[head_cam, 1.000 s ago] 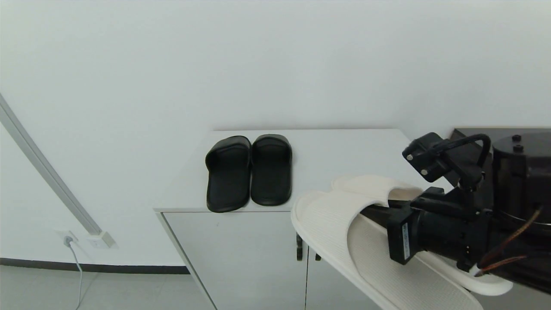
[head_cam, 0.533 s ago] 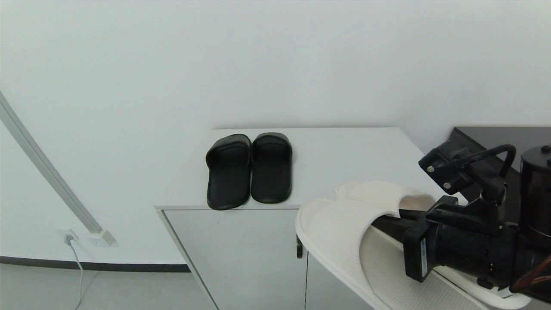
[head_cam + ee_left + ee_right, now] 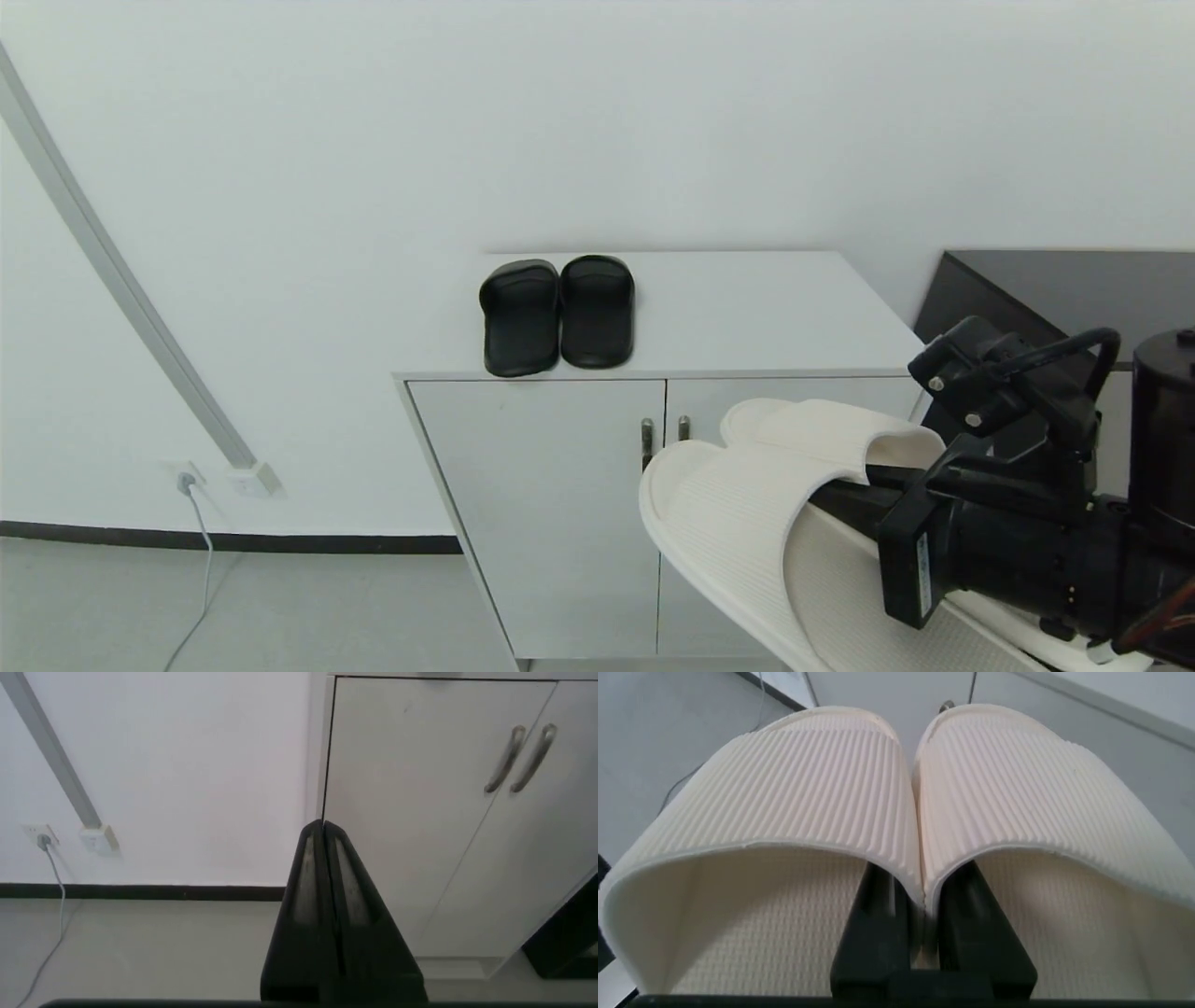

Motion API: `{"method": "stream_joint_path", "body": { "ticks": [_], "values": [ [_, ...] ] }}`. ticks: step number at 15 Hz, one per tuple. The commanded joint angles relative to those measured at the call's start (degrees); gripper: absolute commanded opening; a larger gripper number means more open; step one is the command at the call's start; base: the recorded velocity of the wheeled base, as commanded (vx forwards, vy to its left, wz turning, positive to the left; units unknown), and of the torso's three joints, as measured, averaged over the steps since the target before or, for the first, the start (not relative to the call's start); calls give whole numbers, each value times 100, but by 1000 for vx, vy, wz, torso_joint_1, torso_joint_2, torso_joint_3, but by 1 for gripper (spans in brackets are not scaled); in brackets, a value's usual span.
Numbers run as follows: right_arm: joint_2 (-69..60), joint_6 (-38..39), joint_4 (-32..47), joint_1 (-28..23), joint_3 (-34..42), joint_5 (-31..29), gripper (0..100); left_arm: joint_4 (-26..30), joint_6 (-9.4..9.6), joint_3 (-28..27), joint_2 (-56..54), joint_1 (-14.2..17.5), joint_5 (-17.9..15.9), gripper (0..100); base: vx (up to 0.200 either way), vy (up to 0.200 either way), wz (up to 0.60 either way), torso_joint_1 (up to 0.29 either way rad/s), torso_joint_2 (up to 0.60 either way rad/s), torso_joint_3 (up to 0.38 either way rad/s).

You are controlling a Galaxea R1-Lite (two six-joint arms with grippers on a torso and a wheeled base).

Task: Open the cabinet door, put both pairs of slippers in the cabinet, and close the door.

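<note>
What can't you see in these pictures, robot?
Inside of the cabinet: head view, both doors are shut.
Tips of the right gripper: right wrist view, under the straps of the white slippers.
Heels of the white slippers: head view, behind the right arm and cut by the bottom edge.

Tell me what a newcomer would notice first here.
The pair of white slippers, pinched together by the right gripper, looms at lower right of the head view. Behind it, a pair of black slippers sits on top of the white cabinet, whose two doors are shut.
</note>
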Motion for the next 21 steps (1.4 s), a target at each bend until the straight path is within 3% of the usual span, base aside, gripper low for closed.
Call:
{"method": "stream_joint_path", "body": {
  "ticks": [1,14,15,21],
  "values": [
    [11,-1,6,2,16,-10,0,0,-4,0,8,-2,1,0,0,0,0,0,0,0],
    [-77,-10,6,2,218,-19,0,0,5,0,-1,-2,10,0,0,0,0,0,0,0],
    [-77,-10,15,2,218,-10,0,9,5,0,8,-2,1,100,0,0,0,0,0,0],
    [-60,-142,15,11,227,-10,0,0,5,0,-1,-2,10,100,0,0,0,-157,406,246]
  ]
}}
